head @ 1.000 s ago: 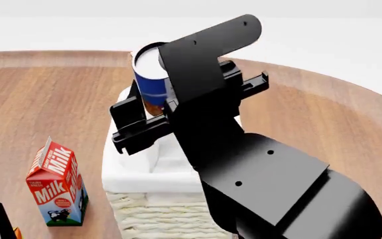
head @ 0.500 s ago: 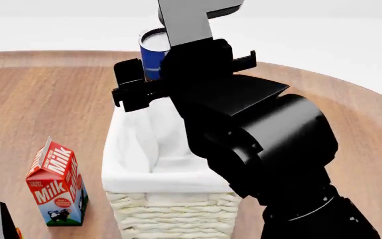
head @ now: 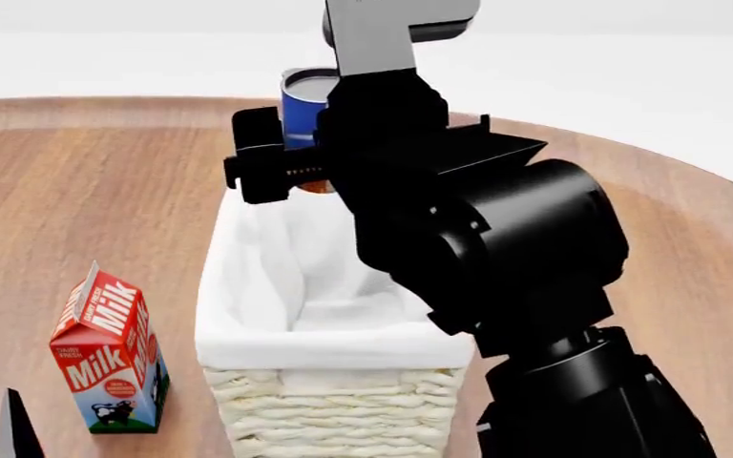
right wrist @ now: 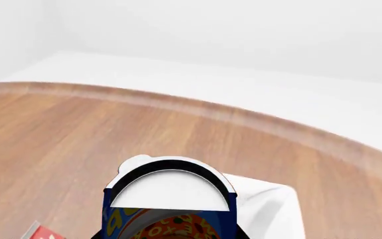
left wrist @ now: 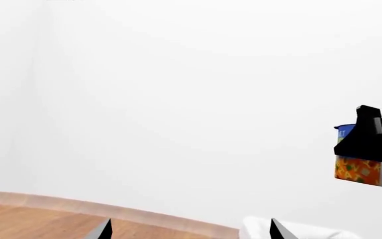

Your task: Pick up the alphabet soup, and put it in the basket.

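Observation:
The alphabet soup (head: pixel 302 107) is a blue can with an orange label, held upright in the air over the far end of the basket (head: pixel 331 344). My right gripper (head: pixel 304 160) is shut on the can's upper part. The basket is cream-white wicker with a white cloth lining, and it stands in the middle of the table. The left wrist view shows the can (left wrist: pixel 359 169) from the side, above the basket's cloth rim (left wrist: pixel 296 231). My left gripper (left wrist: pixel 189 234) is open with nothing between its fingers. The right wrist view looks down the can (right wrist: pixel 169 198).
A red and white milk carton (head: pixel 108 352) stands left of the basket, near my left gripper's fingertip (head: pixel 11 427). The round wooden table (head: pixel 87 191) has a raised rim at the back. My right arm (head: pixel 507 258) hides the basket's right side.
My right arm has turned a little and still holds the can over the basket's far end. The basket and milk carton have not moved.

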`<state>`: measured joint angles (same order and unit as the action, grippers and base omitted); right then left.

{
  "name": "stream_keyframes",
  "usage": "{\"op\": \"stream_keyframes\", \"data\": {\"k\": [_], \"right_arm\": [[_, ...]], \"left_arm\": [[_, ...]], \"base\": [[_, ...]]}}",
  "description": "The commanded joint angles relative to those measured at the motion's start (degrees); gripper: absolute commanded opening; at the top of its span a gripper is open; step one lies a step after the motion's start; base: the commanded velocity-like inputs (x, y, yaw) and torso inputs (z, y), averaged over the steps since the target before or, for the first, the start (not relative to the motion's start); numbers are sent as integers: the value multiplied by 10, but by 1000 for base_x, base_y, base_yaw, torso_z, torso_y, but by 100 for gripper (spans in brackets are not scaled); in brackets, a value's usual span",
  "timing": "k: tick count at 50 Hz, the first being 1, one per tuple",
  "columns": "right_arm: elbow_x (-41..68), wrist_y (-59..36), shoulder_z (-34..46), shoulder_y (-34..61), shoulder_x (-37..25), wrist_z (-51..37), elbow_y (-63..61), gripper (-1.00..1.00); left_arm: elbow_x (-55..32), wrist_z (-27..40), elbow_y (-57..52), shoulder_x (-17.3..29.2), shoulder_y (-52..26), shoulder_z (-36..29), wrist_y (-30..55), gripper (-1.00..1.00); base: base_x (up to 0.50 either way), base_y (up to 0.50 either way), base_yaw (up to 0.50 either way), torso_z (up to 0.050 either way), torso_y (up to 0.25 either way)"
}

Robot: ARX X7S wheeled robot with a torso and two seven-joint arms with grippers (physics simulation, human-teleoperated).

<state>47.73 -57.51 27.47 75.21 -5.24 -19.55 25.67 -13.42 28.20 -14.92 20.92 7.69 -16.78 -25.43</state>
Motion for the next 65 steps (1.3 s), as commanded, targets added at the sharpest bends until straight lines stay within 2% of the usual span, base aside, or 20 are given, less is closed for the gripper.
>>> {"op": "stream_keyframes", "data": {"k": [1,16,48,65], "right_arm": [[-13,14,6,7,5,15,24,-100],[-13,21,19,8,5,17,31,-100],[7,28,25,6,2,13,21,-100],[14,29,35,7,3,14,16,-100]], "left_arm": [[15,6,0,-1,-3,-3,11,100],[24,12,-1,0,-6,-4,16,100],[20,15,0,2,-6,-7,15,100],[22,19,2,2,-9,-8,18,100]], "base": [[0,0,0,0,0],[1,0,0,0,-10],[-1,0,0,0,-148],[-1,0,0,0,-65]]}}
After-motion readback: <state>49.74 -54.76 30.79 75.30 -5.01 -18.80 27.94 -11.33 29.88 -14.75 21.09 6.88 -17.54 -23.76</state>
